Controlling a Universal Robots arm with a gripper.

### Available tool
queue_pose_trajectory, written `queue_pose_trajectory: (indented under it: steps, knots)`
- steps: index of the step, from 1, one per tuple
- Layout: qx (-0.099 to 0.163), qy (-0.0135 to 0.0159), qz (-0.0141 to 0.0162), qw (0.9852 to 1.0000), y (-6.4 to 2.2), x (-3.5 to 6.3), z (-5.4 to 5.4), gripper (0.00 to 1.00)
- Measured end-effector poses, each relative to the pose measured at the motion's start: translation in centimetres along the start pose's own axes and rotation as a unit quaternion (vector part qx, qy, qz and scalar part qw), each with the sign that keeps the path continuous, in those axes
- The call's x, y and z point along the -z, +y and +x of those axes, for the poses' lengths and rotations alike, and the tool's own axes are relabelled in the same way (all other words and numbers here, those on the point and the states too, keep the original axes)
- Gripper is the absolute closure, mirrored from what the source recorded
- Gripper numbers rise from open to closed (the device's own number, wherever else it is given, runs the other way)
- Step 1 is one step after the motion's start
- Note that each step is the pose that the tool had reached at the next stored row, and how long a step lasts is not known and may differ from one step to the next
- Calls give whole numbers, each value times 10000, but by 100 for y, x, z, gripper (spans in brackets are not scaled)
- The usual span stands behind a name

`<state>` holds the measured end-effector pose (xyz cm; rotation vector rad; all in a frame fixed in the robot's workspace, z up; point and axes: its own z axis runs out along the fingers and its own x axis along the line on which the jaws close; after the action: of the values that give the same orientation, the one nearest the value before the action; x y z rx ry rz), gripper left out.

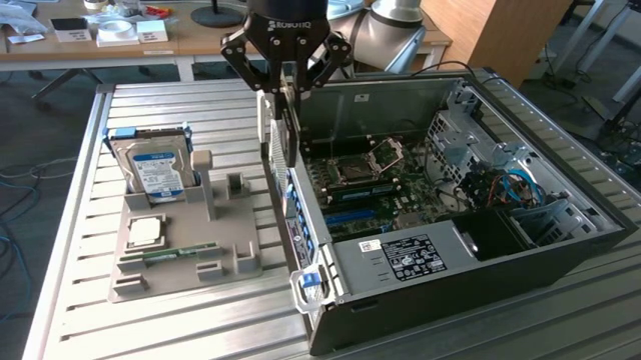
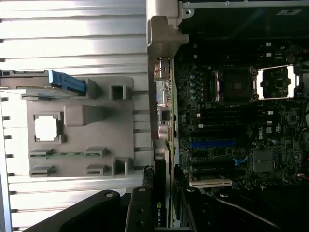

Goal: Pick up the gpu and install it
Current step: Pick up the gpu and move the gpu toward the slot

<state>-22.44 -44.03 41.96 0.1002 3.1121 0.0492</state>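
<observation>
My gripper (image 1: pixel 287 88) is shut on the gpu (image 1: pixel 284 131), which hangs edge-down from it over the rear edge of the open computer case (image 1: pixel 561 247). The wrist view looks down along the card: the gpu (image 2: pixel 162 193) sits dark between my fingers (image 2: pixel 139 212), with its metal end bracket (image 2: pixel 161 58) at the far end, just beside the case's rear wall. It hovers over the case's rear wall, not yet above the motherboard (image 2: pixel 231 121). The card stands clear of the board.
A grey holder tray (image 1: pixel 180 285) lies at the exterior view's left, carrying a silver hard drive (image 1: pixel 155 169), a processor chip (image 1: pixel 145 231) and a green memory stick (image 1: pixel 170 256). Cables and drive bays (image 1: pixel 511 187) fill the case's far side. The slatted metal table (image 1: pixel 200 330) lies around them.
</observation>
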Motion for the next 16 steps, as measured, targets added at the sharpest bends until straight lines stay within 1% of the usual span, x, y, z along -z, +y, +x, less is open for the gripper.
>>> queue_pose_trajectory:
  steps: [7,16]
  knots:
    - [0,1,0,10000,8,-3,-126,73]
    - [0,0,0,10000,17,-7,-261,73]
